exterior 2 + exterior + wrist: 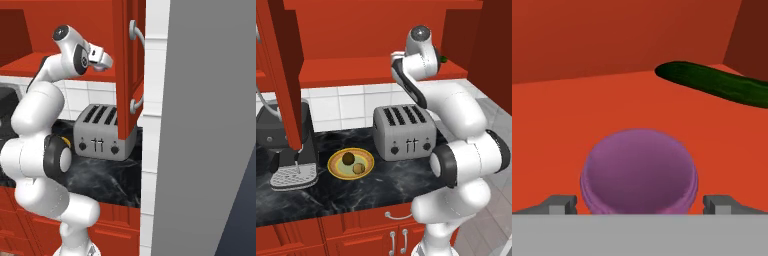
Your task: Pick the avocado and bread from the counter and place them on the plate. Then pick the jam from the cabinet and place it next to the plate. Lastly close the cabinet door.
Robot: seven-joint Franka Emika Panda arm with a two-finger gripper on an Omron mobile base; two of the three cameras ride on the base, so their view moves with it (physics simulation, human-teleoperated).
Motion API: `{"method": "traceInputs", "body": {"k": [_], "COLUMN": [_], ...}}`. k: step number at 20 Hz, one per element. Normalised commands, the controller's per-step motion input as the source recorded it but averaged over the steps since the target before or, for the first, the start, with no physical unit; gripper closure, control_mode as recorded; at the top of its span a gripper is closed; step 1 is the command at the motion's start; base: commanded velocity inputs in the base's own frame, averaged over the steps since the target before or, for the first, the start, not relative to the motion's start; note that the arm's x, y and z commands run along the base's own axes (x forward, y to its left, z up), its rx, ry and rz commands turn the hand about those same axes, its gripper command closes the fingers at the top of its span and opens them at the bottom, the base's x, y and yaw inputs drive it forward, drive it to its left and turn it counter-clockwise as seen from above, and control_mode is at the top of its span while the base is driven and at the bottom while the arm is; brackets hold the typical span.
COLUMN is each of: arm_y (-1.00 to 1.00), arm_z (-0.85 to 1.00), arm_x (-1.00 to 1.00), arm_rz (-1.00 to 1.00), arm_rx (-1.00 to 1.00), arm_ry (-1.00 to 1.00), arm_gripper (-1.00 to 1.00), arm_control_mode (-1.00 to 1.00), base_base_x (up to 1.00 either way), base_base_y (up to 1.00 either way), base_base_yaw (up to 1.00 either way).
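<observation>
The 2-finger gripper [640, 205] is standing wide open around the lilac-purple round jam jar [639, 172] on the red cabinet shelf [557, 130], the fingertips [562, 204] flanking it without gripping.

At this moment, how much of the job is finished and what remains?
Done: avocado and bread sit on the plate. In hand: the open gripper straddles the jam on the cabinet shelf, not gripped yet. Left: set jam beside plate, close the cabinet door.
</observation>
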Motion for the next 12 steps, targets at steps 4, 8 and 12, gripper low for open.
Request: {"method": "traceInputs", "body": {"k": [4, 8, 12], "arm_y": [0.00, 0.00, 0.00], "arm_z": [-0.12, -0.16, -0.42], "arm_x": [0.37, 0.21, 0.08], "arm_rz": [-0.01, 0.00, 0.00], "arm_rx": [0.00, 0.00, 0.03], "arm_ry": [0.01, 0.00, 0.00], "arm_gripper": [-1.00, 1.00, 1.00], "arm_control_mode": [-1.00, -1.00, -1.00], "base_base_x": [0.00, 0.00, 0.00], "base_base_y": [0.00, 0.00, 0.00], "base_base_yaw": [0.00, 0.00, 0.00]}}
